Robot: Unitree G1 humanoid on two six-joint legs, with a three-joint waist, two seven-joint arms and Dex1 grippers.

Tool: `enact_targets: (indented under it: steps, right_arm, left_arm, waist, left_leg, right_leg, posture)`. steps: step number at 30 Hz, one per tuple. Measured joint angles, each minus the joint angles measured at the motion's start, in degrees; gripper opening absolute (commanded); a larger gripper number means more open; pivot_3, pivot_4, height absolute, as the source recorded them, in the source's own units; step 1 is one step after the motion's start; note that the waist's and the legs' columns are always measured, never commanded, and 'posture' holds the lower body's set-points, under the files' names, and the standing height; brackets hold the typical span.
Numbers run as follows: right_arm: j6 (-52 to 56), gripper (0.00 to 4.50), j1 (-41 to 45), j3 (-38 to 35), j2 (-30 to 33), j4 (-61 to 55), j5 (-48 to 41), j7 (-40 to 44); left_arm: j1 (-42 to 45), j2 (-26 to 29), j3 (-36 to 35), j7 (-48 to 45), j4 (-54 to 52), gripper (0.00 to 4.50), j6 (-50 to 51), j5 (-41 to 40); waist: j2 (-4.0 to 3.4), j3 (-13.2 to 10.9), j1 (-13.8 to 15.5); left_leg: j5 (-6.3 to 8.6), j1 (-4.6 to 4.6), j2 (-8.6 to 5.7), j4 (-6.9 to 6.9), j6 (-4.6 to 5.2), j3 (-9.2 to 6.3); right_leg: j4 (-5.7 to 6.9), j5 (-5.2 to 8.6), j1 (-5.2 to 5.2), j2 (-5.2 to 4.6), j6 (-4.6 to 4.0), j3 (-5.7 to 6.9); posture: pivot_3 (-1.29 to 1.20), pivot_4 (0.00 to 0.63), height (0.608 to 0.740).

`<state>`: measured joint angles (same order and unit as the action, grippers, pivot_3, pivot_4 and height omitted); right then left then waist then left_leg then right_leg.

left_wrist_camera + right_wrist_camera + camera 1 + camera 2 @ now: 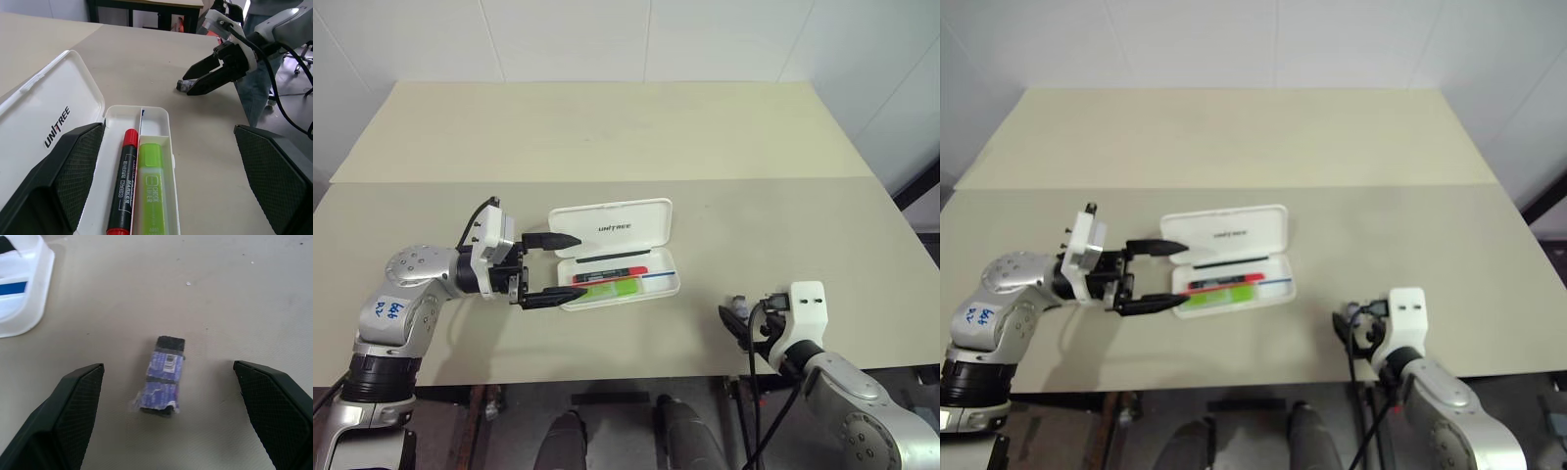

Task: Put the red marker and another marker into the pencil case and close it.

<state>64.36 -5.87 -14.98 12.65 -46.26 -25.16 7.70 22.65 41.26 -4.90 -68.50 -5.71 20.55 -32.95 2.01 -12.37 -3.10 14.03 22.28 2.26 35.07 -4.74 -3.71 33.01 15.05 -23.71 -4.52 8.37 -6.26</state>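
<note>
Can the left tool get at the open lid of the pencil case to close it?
Probably yes. The left tool is open at the pencil case, one finger over the lid, with nothing between them.

The pencil case (54, 105) is looking like smooth, glossy white plastic. The red marker (123, 183) is showing a shiny black barrel, the highlighter (152, 193) a satin plastic. The table (607, 127) is appearing matt and smooth. The small eraser (164, 374) is wearing a crinkled paper sleeve.
</note>
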Motion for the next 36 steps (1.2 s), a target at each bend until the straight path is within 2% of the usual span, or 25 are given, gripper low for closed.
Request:
enact_targets:
  steps: [5, 8, 18, 22, 25, 30, 33, 36]
  right_arm:
    - [-4.03, 4.47, -0.51, 1.68, 0.19, 2.04, 1.63, 0.02]
    - [-6.15, 3.86, -0.47, 2.47, 0.37, 3.62, 2.54, 0.03]
    - [-9.46, 0.40, -0.02, 3.45, 1.15, 6.22, 5.03, -0.10]
    - [-10.34, 0.39, 0.95, 4.00, 3.07, 7.60, 5.08, 0.84]
    - [-12.50, 0.39, 3.63, 5.25, 7.00, 10.20, 4.94, 4.67]
    - [-20.87, 0.39, 10.81, 6.67, 18.35, 14.25, 2.21, 20.46]
    - [-26.79, 0.39, 16.55, 8.09, 24.18, 20.95, 0.96, 31.57]
    - [-31.30, 0.39, 19.70, 9.18, 27.21, 25.97, 1.07, 38.67]
  left_arm:
    - [0.00, 0.06, -0.01, 0.13, -0.06, 4.50, 0.01, 0.00]
    - [-0.01, 0.17, -0.26, 0.21, -0.07, 4.50, 0.01, 0.00]
    - [-0.01, 0.19, -0.75, 0.99, -0.34, 4.50, 0.03, 0.01]
    - [-0.01, 0.19, -0.76, 1.19, -0.33, 4.50, 0.00, 0.08]
    - [-0.04, 0.22, -0.78, 1.08, -0.33, 4.50, -0.14, 0.15]
    - [-0.55, 2.10, -1.06, -1.19, -0.18, 4.50, -1.66, 0.27]
    - [-0.89, 3.95, -1.74, -3.14, 0.09, 4.50, -2.51, 0.33]
    - [-0.96, 4.67, -2.11, -4.00, 0.78, 4.50, -3.16, 0.44]
  waist:
    - [0.06, 0.04, -0.08]
    - [0.17, 0.10, -0.12]
    - [0.26, 0.16, -0.31]
    - [0.27, 0.16, -0.36]
    - [0.25, 0.15, -0.39]
    - [0.19, 0.11, -0.24]
    - [0.19, 0.10, -0.16]
    - [0.18, 0.10, 0.01]
  left_leg:
    - [0.00, -0.02, 0.00, 0.03, 0.00, 0.01]
    - [-0.01, -0.05, 0.01, 0.05, 0.01, 0.01]
    - [-0.02, -0.06, 0.07, 0.02, 0.01, 0.03]
    - [-0.02, -0.06, 0.07, 0.04, 0.01, 0.08]
    - [-0.03, -0.07, 0.07, 0.06, 0.03, 0.11]
    - [-0.01, -0.02, 0.08, 0.00, 0.03, 0.14]
    - [0.03, -0.01, 0.09, 0.01, 0.07, 0.16]
    - [0.08, -0.01, 0.09, -0.01, 0.13, 0.15]
  right_leg:
    - [-0.02, -0.02, 0.02, 0.00, 0.00, 0.00]
    - [-0.05, -0.08, 0.04, 0.00, -0.05, 0.00]
    - [-0.07, -0.10, 0.03, 0.01, -0.08, 0.01]
    - [-0.11, -0.12, 0.04, 0.01, -0.10, 0.00]
    - [-0.12, -0.16, 0.03, 0.01, -0.12, -0.01]
    - [-0.18, -0.12, 0.02, 0.02, -0.06, -0.02]
    - [-0.19, -0.09, 0.02, 0.02, -0.03, -0.02]
    - [-0.10, -0.05, 0.01, 0.02, -0.01, 0.00]
  posture:
    - [0.00, 0.150, 0.740]
    - [0.00, 0.150, 0.740]
    - [0.00, 0.150, 0.740]
    - [0.00, 0.150, 0.740]
    - [0.00, 0.150, 0.740]
    - [0.00, 0.150, 0.740]
    - [0.00, 0.150, 0.740]
    - [0.00, 0.150, 0.740]
